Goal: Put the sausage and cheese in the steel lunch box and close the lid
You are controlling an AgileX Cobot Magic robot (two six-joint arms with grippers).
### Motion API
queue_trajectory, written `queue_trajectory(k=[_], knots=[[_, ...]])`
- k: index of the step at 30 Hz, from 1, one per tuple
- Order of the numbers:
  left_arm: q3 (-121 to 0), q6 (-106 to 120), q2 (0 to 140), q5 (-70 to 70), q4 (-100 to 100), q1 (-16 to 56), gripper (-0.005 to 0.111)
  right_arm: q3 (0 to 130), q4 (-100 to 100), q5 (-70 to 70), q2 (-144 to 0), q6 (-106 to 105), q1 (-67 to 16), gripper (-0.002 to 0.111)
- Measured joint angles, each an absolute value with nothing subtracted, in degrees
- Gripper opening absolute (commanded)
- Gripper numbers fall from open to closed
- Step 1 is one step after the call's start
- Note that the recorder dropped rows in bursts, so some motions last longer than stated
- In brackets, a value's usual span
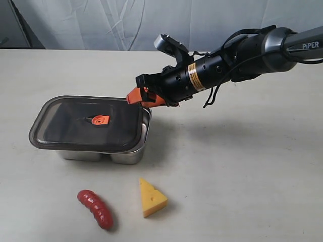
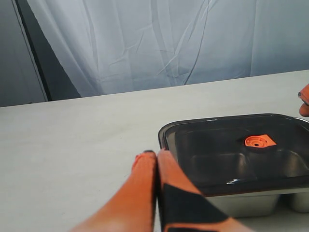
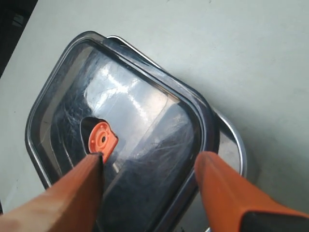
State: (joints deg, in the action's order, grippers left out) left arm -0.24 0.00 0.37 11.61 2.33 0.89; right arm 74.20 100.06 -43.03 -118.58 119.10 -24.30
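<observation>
Lid (image 1: pixel 86 123) is on the steel lunch box (image 1: pixel 128 157), says Ana. The left gripper (image 2: pixel 155 155) beside it is squeezed closed, holding nothing.

Ben says: sausage (image 1: pixel 96 208) and cheese (image 1: pixel 151 197) lie on the table (image 1: pixel 242 166), far from the right gripper (image 1: pixel 141 97). Its jaws are wide, empty, over the lid's corner. Pinch that edge, lift slowly and straight.

Smoky lid (image 1: pixel 65 127) sits askew on lunch box (image 1: pixel 126 156); sausage (image 1: pixel 96 208), cheese (image 1: pixel 151 198) outside.

lid (image 1: pixel 65 126) on steel lunch box (image 1: pixel 127 157), sausage (image 1: pixel 96 208), cheese (image 1: pixel 151 198) outside
</observation>
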Motion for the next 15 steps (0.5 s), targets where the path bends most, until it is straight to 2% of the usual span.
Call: queue_trajectory(k=[15], knots=[[-0.24,0.0,0.37,11.61,2.33,0.89,0.0,74.2,100.06,-44.53,-118.58,119.1,-24.3,0.057]])
